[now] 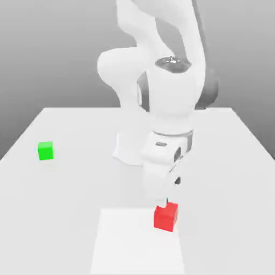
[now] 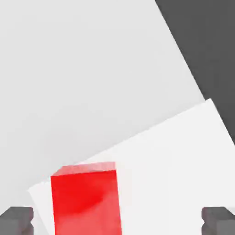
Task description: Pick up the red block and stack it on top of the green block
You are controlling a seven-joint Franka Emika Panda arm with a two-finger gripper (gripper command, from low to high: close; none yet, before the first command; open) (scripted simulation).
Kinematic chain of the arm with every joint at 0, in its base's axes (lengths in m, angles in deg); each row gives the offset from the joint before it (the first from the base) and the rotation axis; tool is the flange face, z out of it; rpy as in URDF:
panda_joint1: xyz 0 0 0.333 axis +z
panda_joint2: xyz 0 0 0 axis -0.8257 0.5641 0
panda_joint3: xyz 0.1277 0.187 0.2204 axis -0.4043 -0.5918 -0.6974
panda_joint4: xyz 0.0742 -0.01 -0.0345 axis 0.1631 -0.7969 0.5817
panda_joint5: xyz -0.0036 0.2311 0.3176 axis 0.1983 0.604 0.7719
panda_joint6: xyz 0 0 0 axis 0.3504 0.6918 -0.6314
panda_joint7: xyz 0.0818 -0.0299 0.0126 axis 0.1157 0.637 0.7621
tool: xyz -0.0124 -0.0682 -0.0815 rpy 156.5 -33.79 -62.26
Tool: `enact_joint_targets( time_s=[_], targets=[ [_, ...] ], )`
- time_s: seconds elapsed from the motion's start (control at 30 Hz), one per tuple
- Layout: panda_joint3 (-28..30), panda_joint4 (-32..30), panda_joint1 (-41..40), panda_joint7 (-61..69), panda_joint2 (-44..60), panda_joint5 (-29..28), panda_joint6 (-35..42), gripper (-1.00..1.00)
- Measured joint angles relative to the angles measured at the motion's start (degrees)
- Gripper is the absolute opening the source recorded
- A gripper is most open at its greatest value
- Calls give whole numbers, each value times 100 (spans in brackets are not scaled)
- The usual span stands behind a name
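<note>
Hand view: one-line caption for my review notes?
Open end effector straddling the red block on the white table.

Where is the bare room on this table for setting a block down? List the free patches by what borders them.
Widest free patch: between the green block and the robot's base. Another: the exterior view's right side, from the arm to the table edge. Crowded: the front, where the open hand hangs at the red block on the lighter square.
</note>
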Motion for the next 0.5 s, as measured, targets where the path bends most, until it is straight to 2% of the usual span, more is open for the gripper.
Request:
enact_joint_targets(
  time_s=[0.23, 0.27, 0.5],
  targets=[
    [-416, 127, -274, 498, 1095, 608, -920, 0],
    [-535, 145, -372, 554, 1255, 689, -1054, -100],
    [-568, 150, -401, 560, 1294, 700, -1076, -100]
  ],
)
